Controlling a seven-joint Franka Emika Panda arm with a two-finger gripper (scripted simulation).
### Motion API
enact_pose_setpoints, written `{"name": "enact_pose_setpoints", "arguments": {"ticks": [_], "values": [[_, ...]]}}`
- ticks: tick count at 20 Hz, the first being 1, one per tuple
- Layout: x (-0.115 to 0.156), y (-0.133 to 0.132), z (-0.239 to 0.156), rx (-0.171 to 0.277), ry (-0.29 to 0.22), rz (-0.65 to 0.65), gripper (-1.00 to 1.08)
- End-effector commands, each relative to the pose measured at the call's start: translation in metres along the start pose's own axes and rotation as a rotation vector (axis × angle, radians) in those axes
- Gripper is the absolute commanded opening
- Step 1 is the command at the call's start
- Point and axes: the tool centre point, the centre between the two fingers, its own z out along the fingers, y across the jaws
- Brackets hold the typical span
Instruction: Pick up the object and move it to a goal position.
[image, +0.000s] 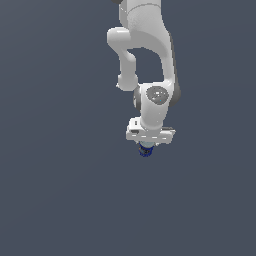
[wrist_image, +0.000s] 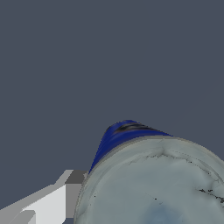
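Blue can (image: 145, 151) peeks out under the claw (image: 146, 147), which grips it; only the wrist view shows its grey top (wrist_image: 162, 188).

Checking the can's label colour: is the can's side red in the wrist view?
No, the can shows a dark-blue side beneath its pale grey top.

The object (image: 145, 150): a small can-like cylinder with a dark-blue side wall and a pale grey-silver round top. In the exterior view it sits directly beneath the gripper (image: 146, 146), with only its lower blue part protruding below the white hand, and is much narrower than that hand. In the wrist view the object (wrist_image: 153, 183) is seen close up: the mottled grey top faces the camera, the blue wall recedes beyond it, and one pale finger (wrist_image: 52, 203) lies just beside its rim.
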Motion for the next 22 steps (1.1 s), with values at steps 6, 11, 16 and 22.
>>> {"name": "enact_pose_setpoints", "arguments": {"ticks": [6,11,16,22], "values": [[0.006,0.017,-0.021,0.000,0.001,0.000,-1.00],[0.016,0.045,-0.054,0.001,0.001,0.000,-1.00],[0.028,0.079,-0.096,0.002,0.001,0.000,-1.00],[0.039,0.107,-0.129,0.001,0.002,0.001,-1.00]]}}
